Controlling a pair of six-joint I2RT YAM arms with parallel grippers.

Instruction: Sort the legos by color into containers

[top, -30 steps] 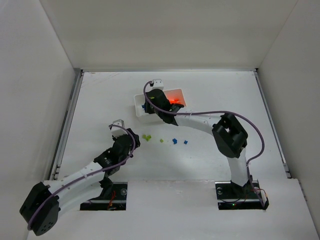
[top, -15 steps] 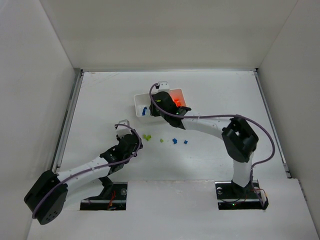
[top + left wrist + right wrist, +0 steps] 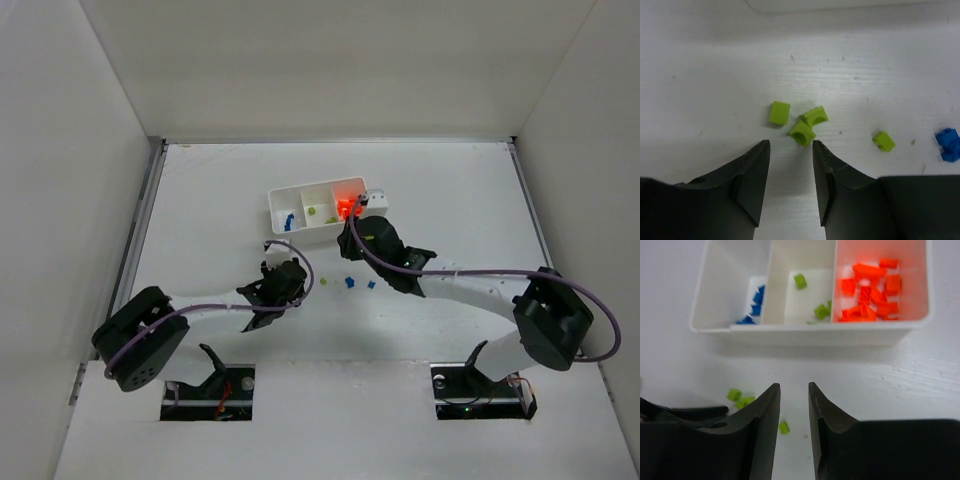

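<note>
White tray (image 3: 805,334): blue bricks (image 3: 756,297) in the left compartment, yellow-green pieces (image 3: 800,281) in the middle, orange bricks (image 3: 870,287) in the right.

Left gripper (image 3: 789,145), on the tray's near side: jaws partly open, nothing held, tips just short of three loose yellow-green bricks (image 3: 801,135) (one stray yellow-green brick (image 3: 948,144) lies nearby).

Right gripper (image 3: 793,386), before the tray's front wall: narrowly parted, empty.

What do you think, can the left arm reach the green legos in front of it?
Probably yes. The left fingers are open, and the green legos lie on bare table just past the tips, with nothing in between.
</note>
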